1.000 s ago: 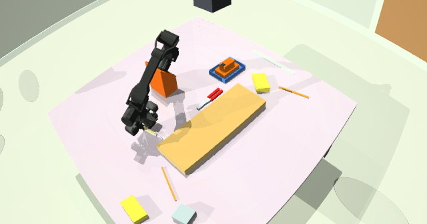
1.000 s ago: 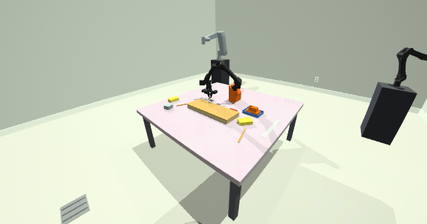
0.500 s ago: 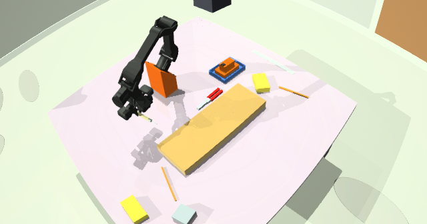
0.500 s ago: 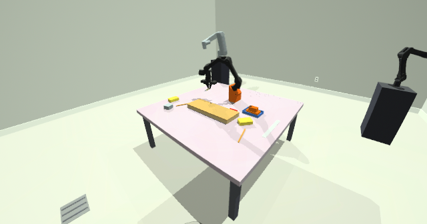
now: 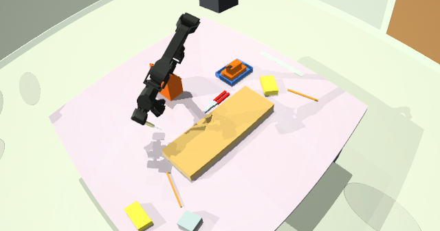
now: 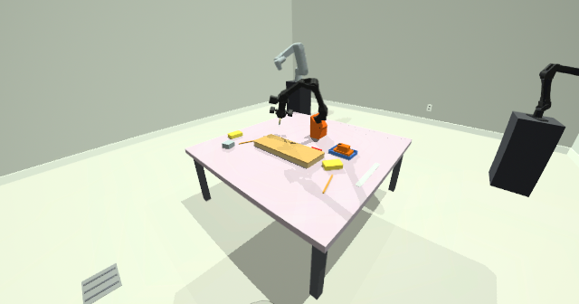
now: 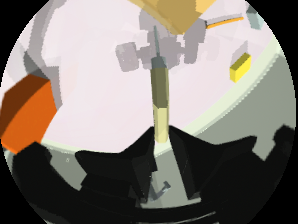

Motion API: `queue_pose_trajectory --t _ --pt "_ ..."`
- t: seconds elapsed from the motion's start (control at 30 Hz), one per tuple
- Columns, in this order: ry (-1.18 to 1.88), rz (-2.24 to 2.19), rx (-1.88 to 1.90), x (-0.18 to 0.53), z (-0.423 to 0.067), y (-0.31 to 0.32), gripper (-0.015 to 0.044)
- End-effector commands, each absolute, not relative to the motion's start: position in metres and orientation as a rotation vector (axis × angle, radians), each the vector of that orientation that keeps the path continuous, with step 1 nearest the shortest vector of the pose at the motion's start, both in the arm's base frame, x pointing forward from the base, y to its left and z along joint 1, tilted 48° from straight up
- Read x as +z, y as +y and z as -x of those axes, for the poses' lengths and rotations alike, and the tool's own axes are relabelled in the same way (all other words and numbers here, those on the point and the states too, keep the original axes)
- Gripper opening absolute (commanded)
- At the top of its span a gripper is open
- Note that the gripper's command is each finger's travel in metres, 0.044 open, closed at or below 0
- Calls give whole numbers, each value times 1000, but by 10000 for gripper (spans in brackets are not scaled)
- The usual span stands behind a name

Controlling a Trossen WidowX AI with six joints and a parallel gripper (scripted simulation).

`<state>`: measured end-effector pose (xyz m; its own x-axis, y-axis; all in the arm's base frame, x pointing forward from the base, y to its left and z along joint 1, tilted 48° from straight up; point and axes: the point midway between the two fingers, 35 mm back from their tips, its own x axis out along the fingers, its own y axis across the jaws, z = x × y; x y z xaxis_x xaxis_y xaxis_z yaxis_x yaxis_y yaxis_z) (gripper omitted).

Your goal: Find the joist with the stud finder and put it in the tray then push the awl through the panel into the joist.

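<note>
one awl (image 5: 150, 124) hangs clamped in the narrowly closed gripper (image 5: 144, 120), above the pink table (image 5: 103, 128) beside the one wooden floor panel (image 5: 220, 131). one orange stud finder (image 5: 234, 69) sits in the blue tray (image 5: 220, 75). two yellow sponges (image 5: 269, 85), two pencils (image 5: 302, 95).

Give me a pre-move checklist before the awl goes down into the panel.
1. Stud finder in the blue tray: ok.
2. Awl held in the claw: ok, shut on its handle.
3. Awl lifted off the table: ok, its shadow lies apart below it.
4. Tip over the floor panel: not ok, it hangs beside the panel's near end.
5. Awl pointing straight down: cannot tell; it looks slanted from the top view.
6. Panel unpierced: ok, no hole visible.
</note>
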<state>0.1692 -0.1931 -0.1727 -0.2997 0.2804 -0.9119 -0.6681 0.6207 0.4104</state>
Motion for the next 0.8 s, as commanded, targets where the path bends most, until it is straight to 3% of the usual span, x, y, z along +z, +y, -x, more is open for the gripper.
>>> queue_pose_trajectory --t 0.0,0.63,0.77 --pt "1651 562 970 -164 -181 -205 0" --pt "1743 1624 831 -87 -251 -219 0" --pt "1729 1492 892 -103 -247 -213 0"
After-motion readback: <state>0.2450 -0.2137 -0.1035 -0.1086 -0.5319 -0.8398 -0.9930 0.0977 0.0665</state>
